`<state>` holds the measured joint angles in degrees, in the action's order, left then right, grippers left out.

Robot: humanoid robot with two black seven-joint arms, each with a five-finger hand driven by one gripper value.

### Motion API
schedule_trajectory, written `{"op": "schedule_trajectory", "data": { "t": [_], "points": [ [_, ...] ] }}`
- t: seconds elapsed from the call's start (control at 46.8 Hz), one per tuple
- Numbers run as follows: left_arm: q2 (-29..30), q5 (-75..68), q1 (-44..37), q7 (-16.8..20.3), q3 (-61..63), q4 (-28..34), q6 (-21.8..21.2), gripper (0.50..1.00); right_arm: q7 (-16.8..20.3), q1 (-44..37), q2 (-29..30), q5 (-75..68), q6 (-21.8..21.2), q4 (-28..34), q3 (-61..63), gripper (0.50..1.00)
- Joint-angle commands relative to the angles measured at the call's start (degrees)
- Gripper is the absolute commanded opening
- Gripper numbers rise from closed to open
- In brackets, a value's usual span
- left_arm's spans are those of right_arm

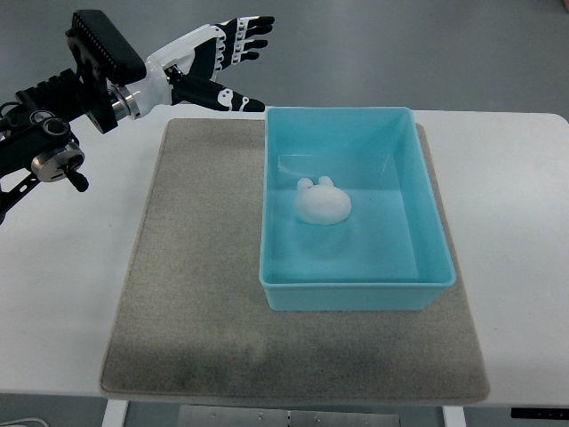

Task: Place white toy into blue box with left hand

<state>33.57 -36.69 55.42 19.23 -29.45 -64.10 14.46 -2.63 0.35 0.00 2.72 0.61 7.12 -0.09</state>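
**Q:** What lies nearest the camera, and how is the scene laid out?

**R:** Nearest is the front edge of a white table [62, 294], cut off by the bottom of the view; part of its frame shows below, too little to make out. The table fills most of the picture. On it lies a large grey mat [191, 294], and on the mat's right half sits the blue box [356, 294], an open rectangular tub. Everything else I place relative to that box.

**Q:** Where is the white toy?

**R:** The white toy [322, 204] rests on the box floor, slightly left of its centre and nearer the far wall. It is a small rounded figure with two little nubs on top; finer detail is too faint to read.

**Q:** And the robot?

**R:** The left arm [71, 107] enters from the left edge, its lower part cut off there. The left hand [218, 58] hovers beyond the box's far left corner, outside the box, fingers [249, 36] spread and relaxed, gripping nothing. It is well apart from the toy. No right arm shows.
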Motion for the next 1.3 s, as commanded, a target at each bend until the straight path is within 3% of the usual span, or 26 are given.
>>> {"op": "schedule_trajectory", "data": {
  "t": [0.0, 0.15, 0.321, 0.492, 0.684, 0.963, 1.283],
  "points": [
    [1.4, 2.1, -1.4, -0.2, -2.9, 2.7, 5.0, 0.999, 0.0, 0.0, 0.0, 0.0, 0.0, 0.0, 0.0, 0.936],
    [4.0, 8.7, -3.6, -1.8, -4.6, 6.1, 11.7, 0.999, 0.1, 0.0, 0.0, 0.0, 0.0, 0.0, 0.0, 0.936],
    [5.0, 20.2, -5.9, -11.2, -6.3, 9.8, 16.3, 0.999, 0.0, 0.0, 0.0, 0.0, 0.0, 0.0, 0.0, 0.936],
    [5.1, 29.8, -7.5, -16.9, -9.6, 12.7, 20.5, 0.999, 0.0, 0.0, 0.0, 0.0, 0.0, 0.0, 0.0, 0.936],
    [4.8, 45.2, -10.3, -25.6, -9.8, 16.8, 20.5, 0.999, 0.0, 0.0, 0.0, 0.0, 0.0, 0.0, 0.0, 0.936],
    [4.5, 53.0, -13.1, -28.0, -9.7, 17.7, 20.5, 0.999, 0.0, 0.0, 0.0, 0.0, 0.0, 0.0, 0.0, 0.936],
    [2.4, 53.1, -13.6, -28.1, -9.7, 18.5, 20.5, 0.999, 0.0, 0.0, 0.0, 0.0, 0.0, 0.0, 0.0, 0.936]
  ]
}}
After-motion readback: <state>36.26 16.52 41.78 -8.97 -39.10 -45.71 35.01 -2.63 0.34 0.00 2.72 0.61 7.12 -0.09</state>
